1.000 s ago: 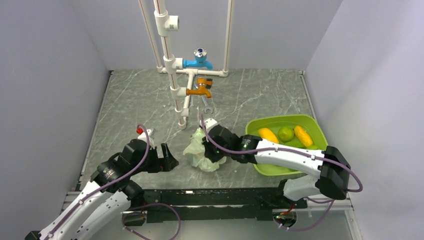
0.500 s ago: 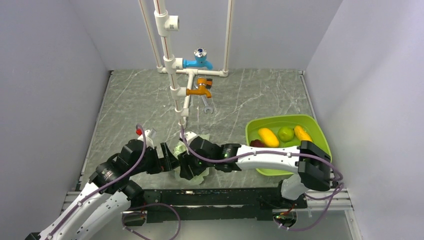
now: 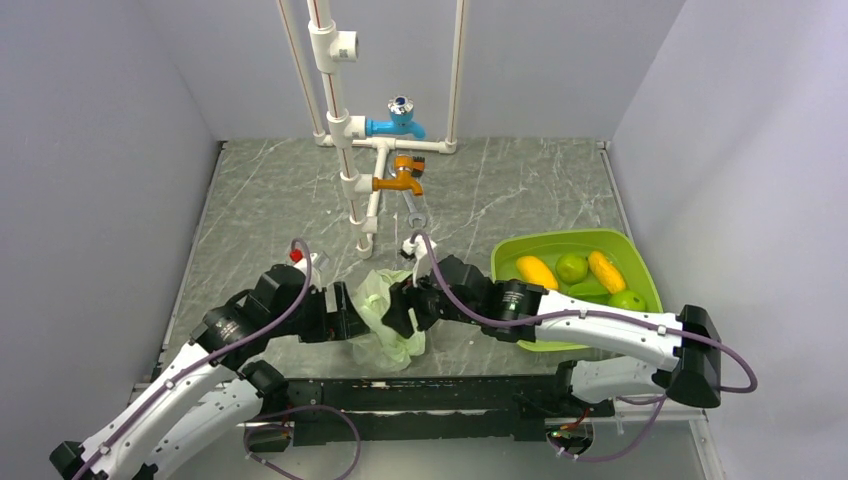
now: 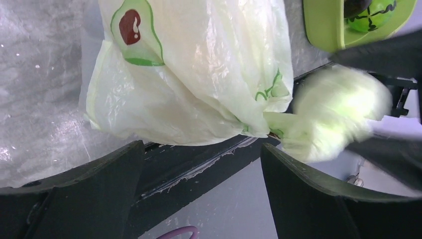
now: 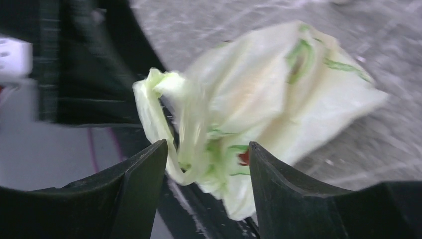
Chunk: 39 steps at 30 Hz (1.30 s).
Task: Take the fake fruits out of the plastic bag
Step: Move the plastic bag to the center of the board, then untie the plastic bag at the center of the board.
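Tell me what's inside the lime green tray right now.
A yellow fruit, a round green fruit, a second yellow fruit and another green fruit lie in the tray. The right arm covers its near side, so anything there is hidden.

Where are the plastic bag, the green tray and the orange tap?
plastic bag point(image 3: 392, 345), top view, lower crumpled part.
green tray point(image 3: 560, 237), top view, far rim.
orange tap point(image 3: 400, 183), top view, its body.
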Each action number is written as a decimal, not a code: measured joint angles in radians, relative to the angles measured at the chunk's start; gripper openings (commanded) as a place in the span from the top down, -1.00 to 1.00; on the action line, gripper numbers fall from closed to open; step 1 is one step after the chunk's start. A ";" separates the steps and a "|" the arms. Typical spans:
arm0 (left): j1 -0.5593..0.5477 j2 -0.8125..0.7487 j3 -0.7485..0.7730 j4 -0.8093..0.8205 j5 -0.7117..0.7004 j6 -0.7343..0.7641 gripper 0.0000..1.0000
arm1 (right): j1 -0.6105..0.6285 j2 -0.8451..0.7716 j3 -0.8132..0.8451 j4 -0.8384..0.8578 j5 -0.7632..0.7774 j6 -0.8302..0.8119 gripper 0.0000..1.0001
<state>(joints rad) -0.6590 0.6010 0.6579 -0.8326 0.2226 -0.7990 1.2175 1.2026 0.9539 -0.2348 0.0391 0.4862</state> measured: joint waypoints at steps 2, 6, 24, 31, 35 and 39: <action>-0.002 0.014 0.018 0.002 -0.001 0.021 -0.85 | -0.028 -0.007 -0.025 -0.019 0.034 -0.007 -0.19; -0.009 0.067 0.023 0.018 0.001 0.047 -0.59 | -0.091 -0.042 -0.126 -0.026 0.042 -0.031 -0.07; -0.150 0.194 0.016 0.065 -0.056 0.082 -0.99 | -0.110 -0.457 -0.337 -0.005 0.079 -0.018 -0.08; -0.150 0.085 0.065 0.043 -0.018 0.080 -0.96 | -0.112 -0.486 -0.433 0.022 0.034 0.028 -0.20; -0.153 0.111 0.099 0.043 -0.009 0.076 -0.99 | -0.098 -0.293 -0.435 0.106 -0.084 0.030 -0.22; -0.167 0.134 0.098 0.040 -0.002 0.077 -0.99 | -0.052 -0.098 -0.408 0.154 -0.117 0.024 0.05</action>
<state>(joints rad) -0.8261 0.7353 0.7559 -0.7921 0.2203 -0.7219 1.1652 1.1049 0.5457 -0.0807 -0.0784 0.5098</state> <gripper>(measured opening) 0.994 0.604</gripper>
